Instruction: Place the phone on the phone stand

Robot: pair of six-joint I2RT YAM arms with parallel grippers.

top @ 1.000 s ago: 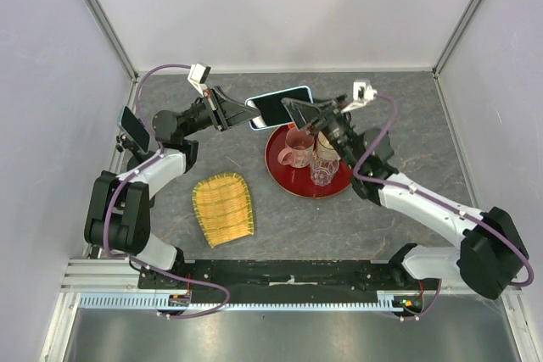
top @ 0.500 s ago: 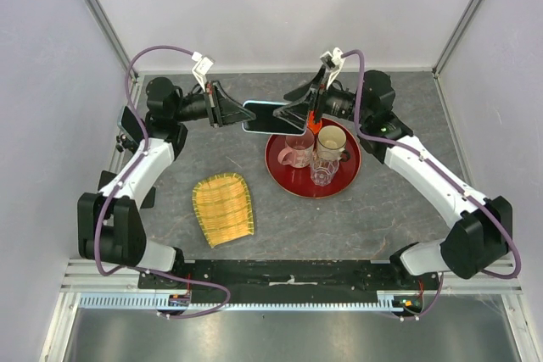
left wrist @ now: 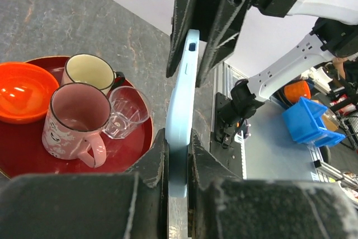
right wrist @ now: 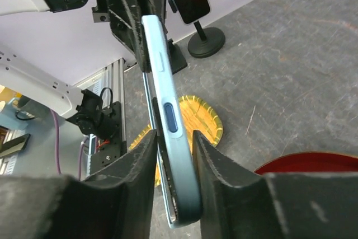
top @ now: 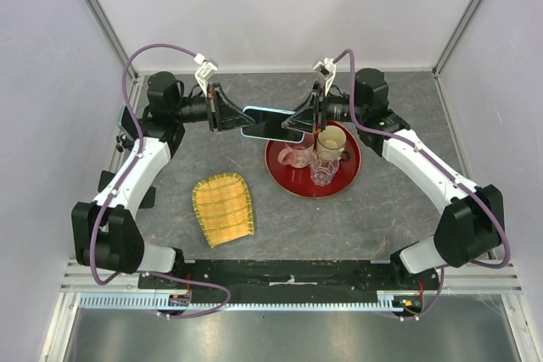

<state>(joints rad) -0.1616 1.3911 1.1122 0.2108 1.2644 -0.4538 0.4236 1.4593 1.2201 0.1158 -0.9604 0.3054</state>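
The phone (top: 270,122), light blue with a dark screen, hangs in the air over the back of the table, held edge-on between both grippers. My left gripper (top: 243,119) is shut on its left end, and its fingers clamp the phone's edge in the left wrist view (left wrist: 178,149). My right gripper (top: 296,124) is closing on the phone's right end (right wrist: 168,121). The black phone stand (top: 133,127) stands at the table's left edge, well left of the phone; it also shows in the right wrist view (right wrist: 193,4).
A red tray (top: 293,182) sits just under and right of the phone, holding a pink mug (left wrist: 78,116), a cream mug (left wrist: 89,71), a glass (left wrist: 128,110) and an orange bowl (left wrist: 22,90). A yellow woven mat (top: 224,207) lies front left.
Both grippers have turned. The phone has dropped slightly and levelled out. My right gripper has come onto its right end and is closing there.
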